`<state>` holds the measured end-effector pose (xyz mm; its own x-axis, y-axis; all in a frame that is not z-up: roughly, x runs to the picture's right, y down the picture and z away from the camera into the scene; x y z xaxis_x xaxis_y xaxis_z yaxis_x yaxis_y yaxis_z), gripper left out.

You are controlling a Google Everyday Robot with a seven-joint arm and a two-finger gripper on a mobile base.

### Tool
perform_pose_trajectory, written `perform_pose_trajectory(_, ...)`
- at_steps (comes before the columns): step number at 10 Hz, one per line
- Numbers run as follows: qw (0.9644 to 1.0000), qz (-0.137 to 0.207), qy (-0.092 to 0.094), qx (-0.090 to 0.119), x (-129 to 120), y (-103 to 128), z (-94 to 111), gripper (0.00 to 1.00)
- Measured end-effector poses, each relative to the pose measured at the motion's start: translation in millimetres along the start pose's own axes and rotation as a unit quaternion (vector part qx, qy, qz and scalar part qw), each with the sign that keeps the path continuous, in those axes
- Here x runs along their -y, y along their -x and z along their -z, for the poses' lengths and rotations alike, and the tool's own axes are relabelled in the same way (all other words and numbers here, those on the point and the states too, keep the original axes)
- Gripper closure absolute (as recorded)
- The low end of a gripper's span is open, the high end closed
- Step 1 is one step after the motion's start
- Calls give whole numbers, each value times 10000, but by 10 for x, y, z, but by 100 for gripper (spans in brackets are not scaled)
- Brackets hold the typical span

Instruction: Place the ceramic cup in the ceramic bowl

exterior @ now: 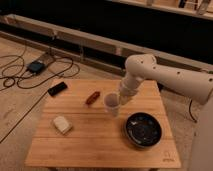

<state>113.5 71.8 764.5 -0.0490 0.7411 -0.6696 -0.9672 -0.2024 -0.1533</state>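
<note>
Wooden surface [100, 150] seen from above, near edge first. A whitish block [62, 124] lies nearest, well apart from the gripper and toward the camera on the view's left; it has no part in the task. The dark bowl [143, 131] sits empty, near the gripper, below it and to the right in the view, ready to receive. The gripper [119, 99], at the end of the pale arm [165, 75], pinches the cup [112, 104] at its upper wall. The cup is upright and seems clear of the surface, apparently in transit. It is not yet over the bowl. A red object [92, 97] lies just beside the cup on the view's left. A black device [57, 89] lies farther off, near the far-left corner.
</note>
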Motion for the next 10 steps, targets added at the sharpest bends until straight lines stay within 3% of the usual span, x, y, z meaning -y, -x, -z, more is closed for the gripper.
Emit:
perform_pose_trajectory(3, 9991, -421, 82, 56, 559, -5, 216, 100)
perform_pose_trajectory(5, 9979, -613, 188, 11, 895, -144, 294, 100)
perform_pose_trajectory(10, 9975, -629, 288, -136, 1452, -566, 263, 100)
